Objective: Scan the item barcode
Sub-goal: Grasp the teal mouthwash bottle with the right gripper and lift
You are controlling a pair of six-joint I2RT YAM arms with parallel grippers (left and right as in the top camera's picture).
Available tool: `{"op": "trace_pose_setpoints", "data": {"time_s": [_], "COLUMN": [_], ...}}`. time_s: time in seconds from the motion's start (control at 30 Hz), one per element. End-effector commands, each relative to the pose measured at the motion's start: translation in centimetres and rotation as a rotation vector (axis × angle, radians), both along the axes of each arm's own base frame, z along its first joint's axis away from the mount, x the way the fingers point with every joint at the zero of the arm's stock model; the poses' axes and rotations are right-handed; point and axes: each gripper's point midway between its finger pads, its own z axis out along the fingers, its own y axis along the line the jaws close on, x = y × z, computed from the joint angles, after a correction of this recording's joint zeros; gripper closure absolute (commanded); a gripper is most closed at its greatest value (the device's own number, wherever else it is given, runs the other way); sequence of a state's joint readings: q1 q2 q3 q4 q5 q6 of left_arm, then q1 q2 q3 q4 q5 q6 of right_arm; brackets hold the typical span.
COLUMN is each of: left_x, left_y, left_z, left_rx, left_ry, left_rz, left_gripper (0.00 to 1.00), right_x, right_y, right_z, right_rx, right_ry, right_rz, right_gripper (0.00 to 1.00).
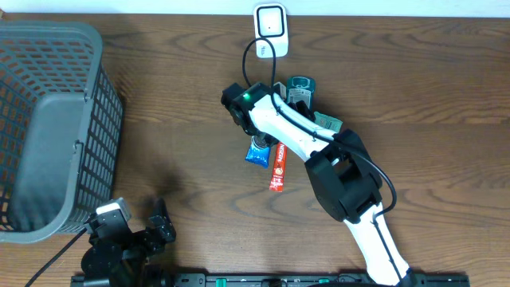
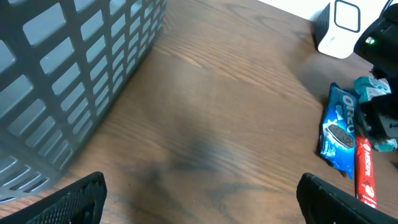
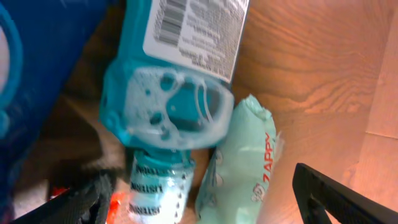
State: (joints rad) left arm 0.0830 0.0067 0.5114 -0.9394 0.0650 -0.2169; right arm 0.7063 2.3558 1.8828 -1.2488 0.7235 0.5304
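Note:
Several items lie in a cluster mid-table. A teal Listerine bottle (image 3: 168,93) shows its white barcode label (image 3: 193,25) face up, with its cap (image 3: 155,180) toward me. A pale green Zappy packet (image 3: 242,162) lies against it. My right gripper (image 3: 205,202) is open just above them, and its fingers (image 3: 336,199) straddle the cap and the packet without touching either. From overhead the gripper (image 1: 280,94) is at the bottle (image 1: 301,86). The white scanner (image 1: 270,30) stands at the back edge. My left gripper (image 1: 163,221) is open and empty near the front left.
A grey mesh basket (image 1: 48,119) fills the left side. A blue Oreo packet (image 1: 257,151) and a red bar (image 1: 278,170) lie under the right arm. The right arm's black cable (image 1: 249,56) loops toward the items.

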Motion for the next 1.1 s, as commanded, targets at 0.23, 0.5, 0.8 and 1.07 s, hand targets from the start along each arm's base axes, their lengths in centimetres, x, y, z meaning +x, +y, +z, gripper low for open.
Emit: {"op": "trace_pose_setpoints", "data": {"time_s": [0.23, 0.5, 0.8, 1.07], "left_x": [0.0, 0.0, 0.0, 0.0], "left_y": [0.0, 0.0, 0.0, 0.0], "left_z": [-0.2, -0.2, -0.2, -0.2], "left_rx": [-0.006, -0.006, -0.006, -0.006], "left_ry": [0.008, 0.008, 0.008, 0.009], "left_rz": [0.002, 0.002, 0.002, 0.002], "left_gripper": [0.02, 0.02, 0.02, 0.02], "right_x": [1.8, 2.6, -0.1, 0.3], "right_y": [-0.3, -0.8, -2.0, -3.2], "right_z": [-2.5, -5.4, -9.8, -10.0], "right_rx": [-0.116, -0.195, -0.12, -0.104], "right_ry": [-0.03, -0.017, 0.097, 0.089], "right_rz": [0.064, 0.105, -0.03, -0.084], "right_gripper": [0.03, 0.06, 0.41, 0.6]}}
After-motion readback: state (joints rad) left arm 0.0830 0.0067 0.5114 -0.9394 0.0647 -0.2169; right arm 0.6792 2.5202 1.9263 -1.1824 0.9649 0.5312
